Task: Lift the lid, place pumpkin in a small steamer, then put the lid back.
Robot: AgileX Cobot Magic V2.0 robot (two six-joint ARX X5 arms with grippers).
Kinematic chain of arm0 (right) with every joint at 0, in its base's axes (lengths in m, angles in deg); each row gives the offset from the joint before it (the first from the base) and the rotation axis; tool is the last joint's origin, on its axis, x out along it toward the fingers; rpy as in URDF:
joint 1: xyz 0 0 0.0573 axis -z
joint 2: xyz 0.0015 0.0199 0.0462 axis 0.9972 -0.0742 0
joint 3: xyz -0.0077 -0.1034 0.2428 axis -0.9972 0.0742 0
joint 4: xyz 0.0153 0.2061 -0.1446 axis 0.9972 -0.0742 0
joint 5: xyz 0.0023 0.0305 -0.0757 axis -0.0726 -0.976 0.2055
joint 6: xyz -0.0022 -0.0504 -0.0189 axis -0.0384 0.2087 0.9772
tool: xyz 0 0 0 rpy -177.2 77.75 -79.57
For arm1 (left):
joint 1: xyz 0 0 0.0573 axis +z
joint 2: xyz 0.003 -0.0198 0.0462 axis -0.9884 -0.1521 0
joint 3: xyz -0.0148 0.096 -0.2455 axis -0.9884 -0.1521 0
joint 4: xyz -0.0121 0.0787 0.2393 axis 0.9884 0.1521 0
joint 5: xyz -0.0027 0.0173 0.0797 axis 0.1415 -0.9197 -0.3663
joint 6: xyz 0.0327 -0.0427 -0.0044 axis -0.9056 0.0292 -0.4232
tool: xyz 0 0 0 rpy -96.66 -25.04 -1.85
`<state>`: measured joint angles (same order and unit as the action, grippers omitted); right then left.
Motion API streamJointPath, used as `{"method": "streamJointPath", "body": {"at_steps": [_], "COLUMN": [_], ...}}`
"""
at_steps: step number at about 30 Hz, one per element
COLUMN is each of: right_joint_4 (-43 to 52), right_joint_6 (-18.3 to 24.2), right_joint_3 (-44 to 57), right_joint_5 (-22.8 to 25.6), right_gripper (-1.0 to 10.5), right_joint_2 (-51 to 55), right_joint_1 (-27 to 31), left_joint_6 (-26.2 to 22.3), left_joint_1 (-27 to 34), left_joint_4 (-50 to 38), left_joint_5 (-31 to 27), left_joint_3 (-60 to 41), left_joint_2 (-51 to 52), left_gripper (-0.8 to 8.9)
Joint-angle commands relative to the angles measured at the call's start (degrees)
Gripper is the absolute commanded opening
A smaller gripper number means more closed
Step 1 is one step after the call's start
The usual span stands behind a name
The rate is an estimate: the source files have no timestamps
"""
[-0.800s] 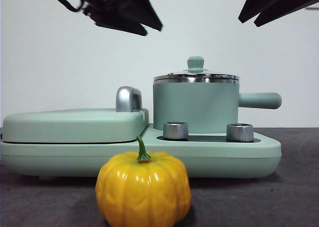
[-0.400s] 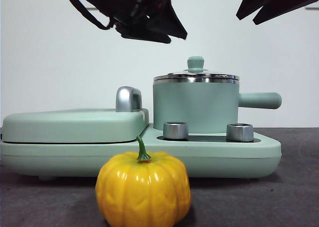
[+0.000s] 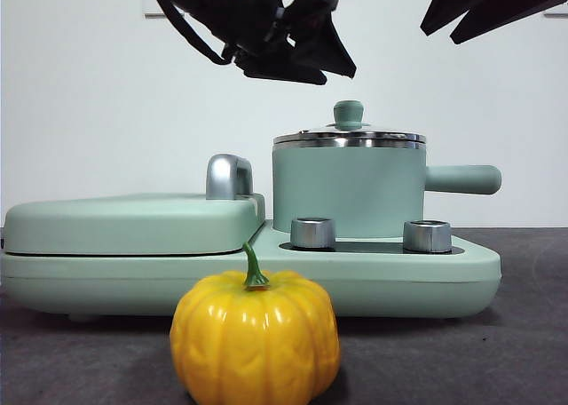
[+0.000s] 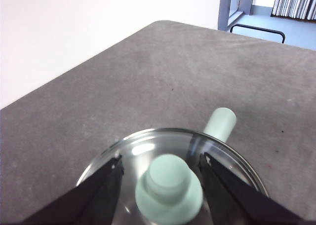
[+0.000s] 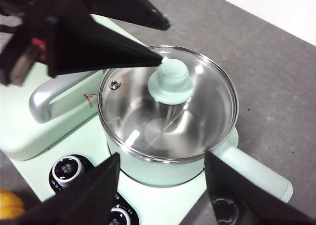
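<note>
the lid (image 5: 168, 104) sits closed on the small steamer (image 3: 348, 192), its mint knob (image 4: 168, 184) standing up at the centre of the glass. the steamer rests on the right side of a mint-green cooker base (image 3: 266, 281), its stubby handle pointing away from the flat griddle cover (image 3: 133, 223). the pumpkin (image 3: 255, 338) stands on the grey counter (image 3: 497, 352) in front of the base, untouched, stem up.

the left claw (image 3: 319, 60) hangs just above and a little to one side of the knob, jaws apart; its wrist view shows the knob between them with room on both sides. the right claw (image 5: 160, 185) waits higher, off to the handle side, jaws also apart and empty.

the step in hand looks like the lid grab. the risk is in the descent: the knob is small and smooth, and its cap flares over a narrower neck. if the jaws close too high they may only pinch the rounded cap and slip off. if the claw comes down off-centre, one jaw could strike the glass and skid the lid across the steel rim, or nudge the whole pot on the base.
</note>
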<state>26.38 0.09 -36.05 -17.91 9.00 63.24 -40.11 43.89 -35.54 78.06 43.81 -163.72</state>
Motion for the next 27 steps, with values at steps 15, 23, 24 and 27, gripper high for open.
{"method": "streamJointPath", "body": {"at_steps": [15, 23, 24, 27], "right_joint_4": [0.6, 0.6, 0.6, 0.6], "right_joint_6": [-0.8, -0.7, -0.7, -0.7], "right_joint_3": [-1.2, -1.2, -1.2, -1.2], "right_joint_5": [-0.1, -0.1, -0.1, -0.1], "right_gripper": [2.7, 2.7, 2.7, 2.7], "right_joint_2": [-0.5, -0.5, -0.5, -0.5], "right_joint_1": [-0.4, -0.4, -0.4, -0.4], "left_joint_6": [2.2, 2.9, 3.0, 3.0], "left_joint_1": [-0.9, -1.2, -1.2, -1.2], "left_joint_4": [-5.1, -5.2, -5.2, -5.1], "left_joint_5": [0.2, 0.2, 0.2, 0.2], "left_joint_3": [2.8, 2.8, 2.8, 2.8], "left_joint_2": [-7.2, -8.2, -8.2, -8.2], "left_gripper": [2.51, 2.49, 2.47, 2.33]}}
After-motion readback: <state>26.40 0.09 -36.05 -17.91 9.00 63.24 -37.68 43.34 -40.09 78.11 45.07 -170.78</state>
